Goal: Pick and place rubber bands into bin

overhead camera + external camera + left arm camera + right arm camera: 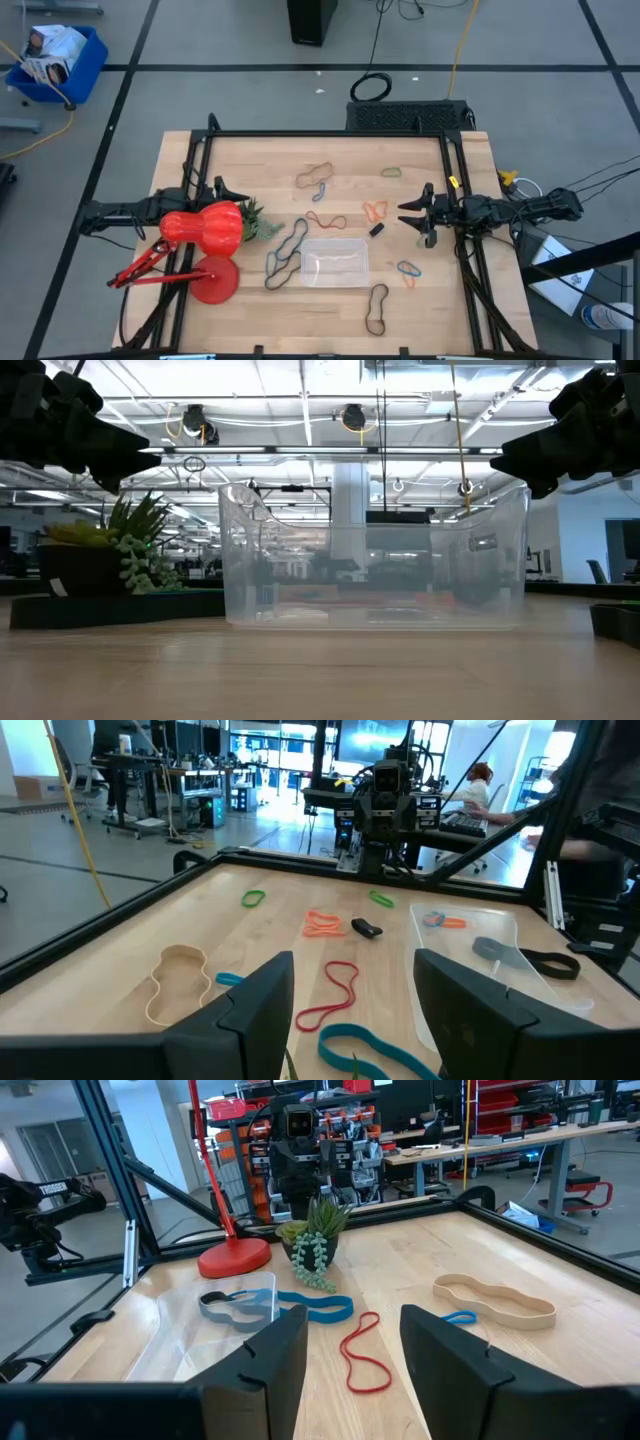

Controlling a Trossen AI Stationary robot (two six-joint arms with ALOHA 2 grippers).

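Bin (375, 555) btwn both open, raised grippers.

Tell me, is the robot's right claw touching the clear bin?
Apart. In the high view, the right gripper hovers open beside the bin, with bare wood showing between them.

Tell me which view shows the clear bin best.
The low view: the bin fills the picture's middle, walls and rim plain. The high view shows its outline among the rubber bands. The left wrist view and right wrist view catch only part of it.
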